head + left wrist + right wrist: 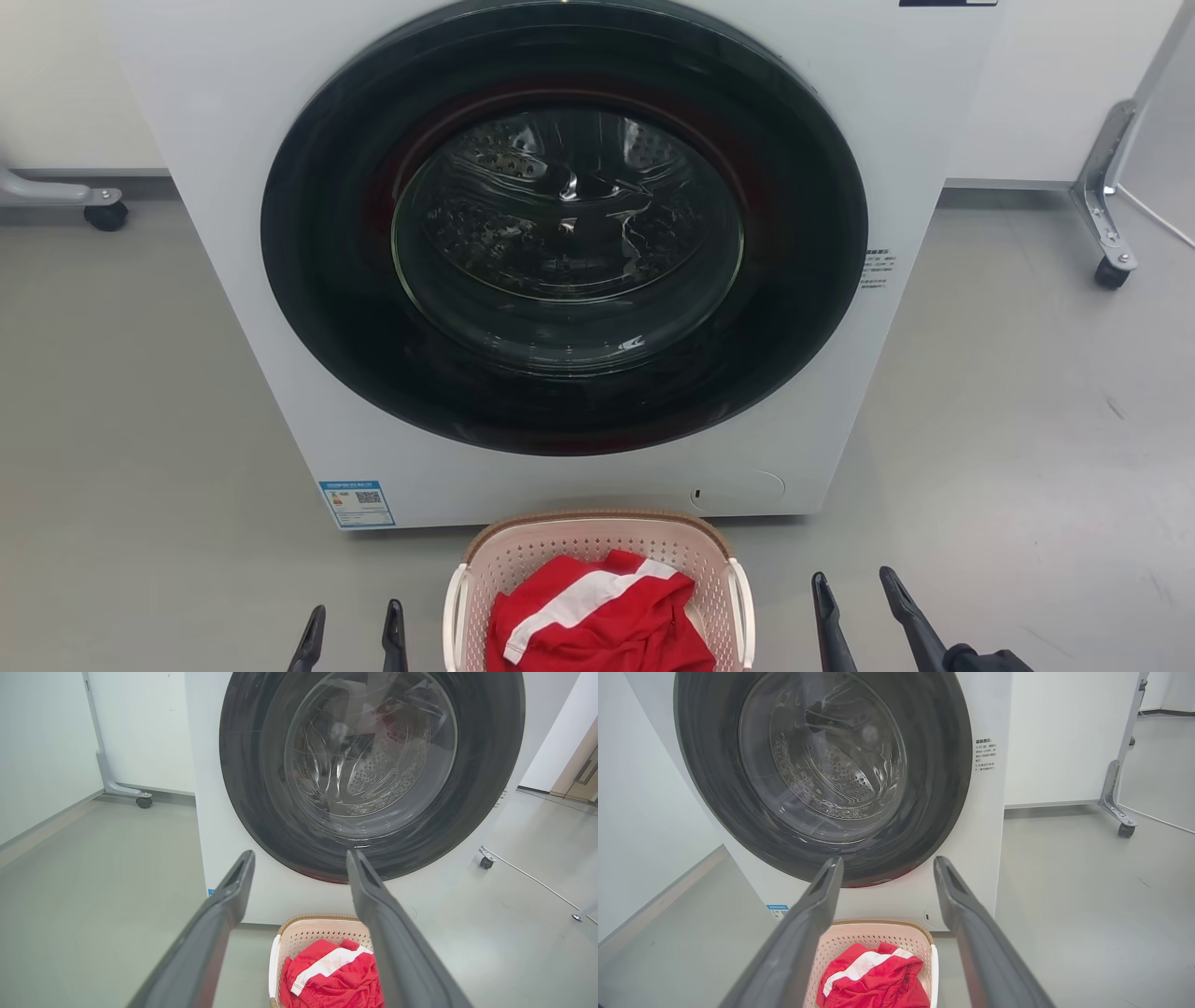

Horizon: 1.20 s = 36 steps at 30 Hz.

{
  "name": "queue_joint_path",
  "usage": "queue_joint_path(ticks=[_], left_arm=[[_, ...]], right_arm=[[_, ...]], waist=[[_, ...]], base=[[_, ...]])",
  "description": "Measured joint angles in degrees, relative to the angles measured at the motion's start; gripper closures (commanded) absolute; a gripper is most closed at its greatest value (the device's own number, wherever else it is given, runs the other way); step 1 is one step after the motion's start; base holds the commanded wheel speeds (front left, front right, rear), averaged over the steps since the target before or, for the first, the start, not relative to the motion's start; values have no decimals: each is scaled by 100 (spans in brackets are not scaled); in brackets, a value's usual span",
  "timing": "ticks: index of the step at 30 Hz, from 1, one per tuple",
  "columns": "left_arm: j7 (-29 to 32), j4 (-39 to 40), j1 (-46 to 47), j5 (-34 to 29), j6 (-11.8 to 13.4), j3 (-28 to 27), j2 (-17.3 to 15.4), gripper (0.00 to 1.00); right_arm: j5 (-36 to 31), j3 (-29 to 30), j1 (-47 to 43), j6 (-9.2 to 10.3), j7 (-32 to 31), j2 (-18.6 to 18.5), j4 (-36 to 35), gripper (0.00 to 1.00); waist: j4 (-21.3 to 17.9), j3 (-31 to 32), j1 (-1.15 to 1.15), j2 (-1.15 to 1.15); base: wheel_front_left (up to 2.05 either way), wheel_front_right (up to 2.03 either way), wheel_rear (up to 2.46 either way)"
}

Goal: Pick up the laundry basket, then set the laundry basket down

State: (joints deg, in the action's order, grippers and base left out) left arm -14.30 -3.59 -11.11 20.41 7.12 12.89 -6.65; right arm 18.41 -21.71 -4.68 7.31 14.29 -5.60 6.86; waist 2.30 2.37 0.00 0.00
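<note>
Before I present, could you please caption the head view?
Left gripper and right gripper, open, flank the laundry basket before the washing machine.

near end of laundry basket (523, 553) and red garment (607, 630) cut off at bottom edge, washing machine (233, 280) top cropped, sticker (357, 502) print too small to read

The laundry basket (579, 546) sits on the floor (1008, 448) before the washing machine (233, 140), holding a garment (607, 625).
</note>
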Motion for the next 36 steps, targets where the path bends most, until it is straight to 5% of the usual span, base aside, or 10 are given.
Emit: queue_joint_path(ticks=[27,28,36], left_arm=[[0,179,-76,-201,0,-125,40,0],[3,147,-80,-201,-3,-121,42,100],[56,-147,-119,-165,-16,-120,63,100]], right_arm=[[-292,189,-122,0,1,118,-207,0],[-290,186,-122,0,-9,115,-174,100],[-252,205,-287,-23,-35,116,116,100]], waist=[[3,20,0,0],[4,22,0,0],[0,18,0,0]], base=[[0,0,0],[0,0,0],[0,0,0]])
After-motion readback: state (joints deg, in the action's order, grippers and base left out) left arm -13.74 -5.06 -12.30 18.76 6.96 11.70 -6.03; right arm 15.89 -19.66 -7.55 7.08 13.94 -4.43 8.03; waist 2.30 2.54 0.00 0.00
